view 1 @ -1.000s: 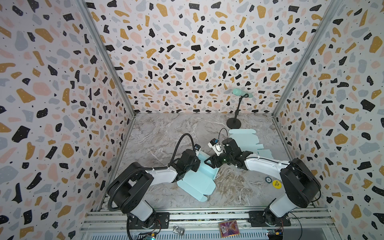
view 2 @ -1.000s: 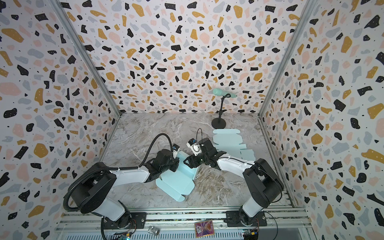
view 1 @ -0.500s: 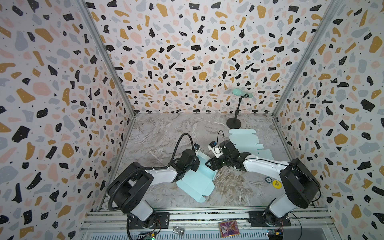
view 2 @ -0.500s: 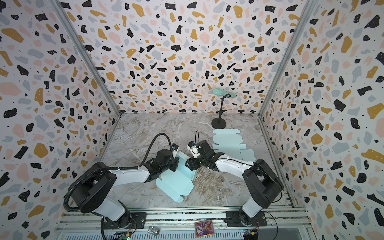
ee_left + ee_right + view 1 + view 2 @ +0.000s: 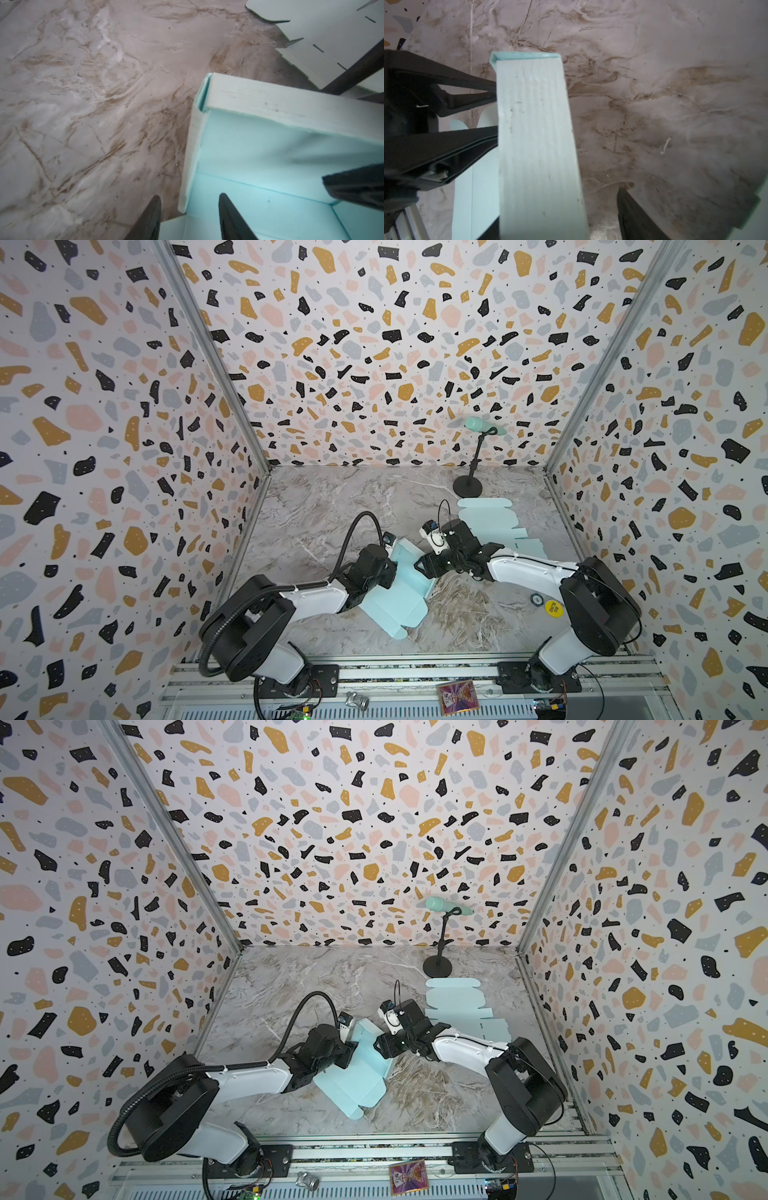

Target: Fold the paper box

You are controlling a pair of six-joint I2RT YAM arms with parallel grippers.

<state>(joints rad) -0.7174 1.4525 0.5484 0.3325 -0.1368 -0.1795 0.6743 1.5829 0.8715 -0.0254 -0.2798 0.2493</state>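
The mint paper box (image 5: 399,597) (image 5: 353,1081) lies partly folded at the table's middle, with two walls standing and a flat flap toward the front. My left gripper (image 5: 392,569) (image 5: 189,195) is open and straddles the upright side wall (image 5: 190,158), one finger outside, one inside, with gaps on both sides. My right gripper (image 5: 422,568) (image 5: 560,207) is open around the adjoining folded-over wall (image 5: 537,135). Its one visible finger (image 5: 635,220) stands well clear; the other is mostly hidden behind the wall.
One flat mint box blank lies at the back right. A black stand (image 5: 468,487) carrying a mint cylinder is behind it. A yellow round sticker (image 5: 552,608) and a small ring (image 5: 536,599) lie near the right arm's base.
My left gripper's jaws have opened off the box's side wall. The right gripper has edged slightly toward the box and kept its opening.
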